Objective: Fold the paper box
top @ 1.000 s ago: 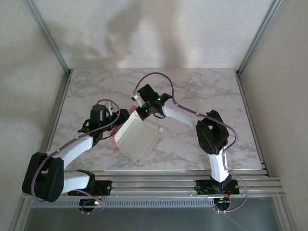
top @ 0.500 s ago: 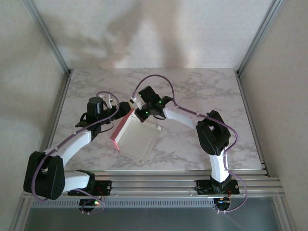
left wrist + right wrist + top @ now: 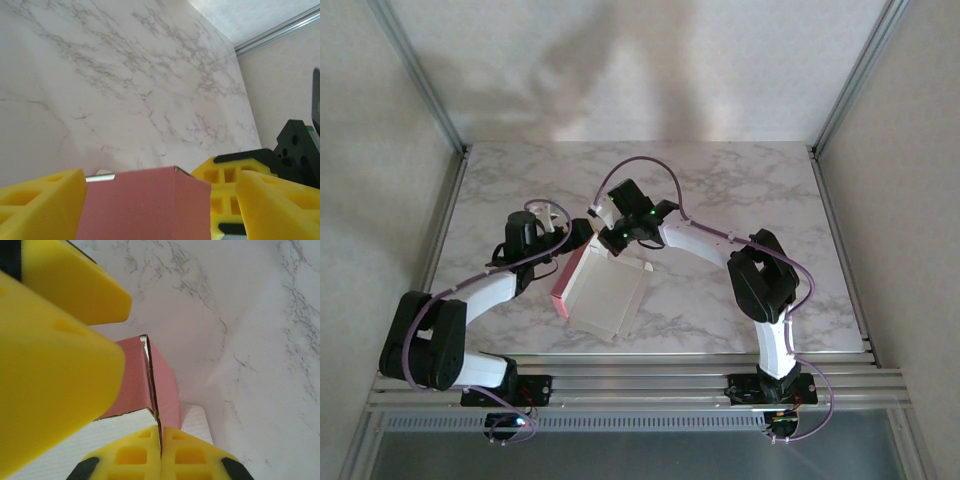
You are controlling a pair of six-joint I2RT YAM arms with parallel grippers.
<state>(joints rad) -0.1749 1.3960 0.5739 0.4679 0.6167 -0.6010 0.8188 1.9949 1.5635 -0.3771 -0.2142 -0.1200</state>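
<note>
On the left of the marble table, the left gripper is recorded with its jaws apart. In the left wrist view they stand on either side of the pink wall of the paper box. Contact on the left finger's side cannot be judged, and the right finger stands clear of the card. Nothing is held by this gripper.

At centre, the paper box lies on the table just in front of both grippers. Its white face is turned up and the pink wall is raised along its left edge. The far corner of that wall sits between the two grippers.

To the right, the right gripper is noted with its pads together, clamped on a thin card edge at that corner. In the right wrist view the seam of the pink card runs straight into the closed pads.

Step in hand, as judged: one wall is being held upright by the right gripper while the left gripper is positioned on the adjoining side.

Next move, as judged: the open jaws are to be closed on or pressed against the pink wall so the crease is set. The right-hand pinch is to be opened soon, though thin card is likely to spring back if released.
</note>
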